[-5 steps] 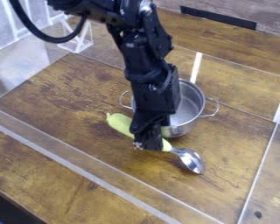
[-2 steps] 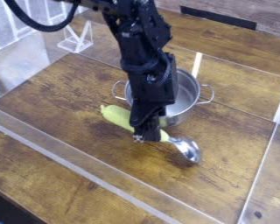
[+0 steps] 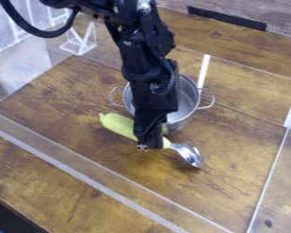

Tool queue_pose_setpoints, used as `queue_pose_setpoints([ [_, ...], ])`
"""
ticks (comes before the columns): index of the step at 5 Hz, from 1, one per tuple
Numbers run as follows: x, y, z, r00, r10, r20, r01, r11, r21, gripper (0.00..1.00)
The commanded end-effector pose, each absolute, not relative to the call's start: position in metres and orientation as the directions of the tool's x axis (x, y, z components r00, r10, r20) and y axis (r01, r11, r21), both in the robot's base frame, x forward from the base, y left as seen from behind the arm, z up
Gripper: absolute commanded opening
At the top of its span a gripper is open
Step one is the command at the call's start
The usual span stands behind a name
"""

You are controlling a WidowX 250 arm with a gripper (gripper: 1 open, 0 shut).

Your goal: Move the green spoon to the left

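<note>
wooden table (image 3: 63, 100), clear acrylic walls (image 3: 63, 155)

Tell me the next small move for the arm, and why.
Probably keep carrying the green spoon toward the picture's left. The tool appears shut on its handle, and the spoon lies right in front of the steel pot, so it has hardly gone left yet.

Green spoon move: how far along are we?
Done: the black gripper is closed on the yellow-green plastic-handled spoon, gripping the handle mid-length. In hand: the spoon sits in front of the round steel pot, its small metal bowl at or just above the wooden table. Left: carrying it left across the table and releasing it.
</note>
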State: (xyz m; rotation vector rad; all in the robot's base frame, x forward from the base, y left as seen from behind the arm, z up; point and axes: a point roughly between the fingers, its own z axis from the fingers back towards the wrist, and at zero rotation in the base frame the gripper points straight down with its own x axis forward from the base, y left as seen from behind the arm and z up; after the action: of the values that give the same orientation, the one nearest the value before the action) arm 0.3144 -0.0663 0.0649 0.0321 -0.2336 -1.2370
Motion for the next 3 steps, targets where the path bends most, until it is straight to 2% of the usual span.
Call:
queue_pose_setpoints([
  [1,0.319,-0.067,0.097,0.336,-0.920,0.200,0.896,0.378,0.234,0.00],
  [2,0.318,-0.059,0.099,0.371,-0.907,0.198,0.879,0.411,0.239,0.00],
  [3,0.321,-0.054,0.111,0.376,-0.908,0.184,0.882,0.412,0.230,0.00],
])
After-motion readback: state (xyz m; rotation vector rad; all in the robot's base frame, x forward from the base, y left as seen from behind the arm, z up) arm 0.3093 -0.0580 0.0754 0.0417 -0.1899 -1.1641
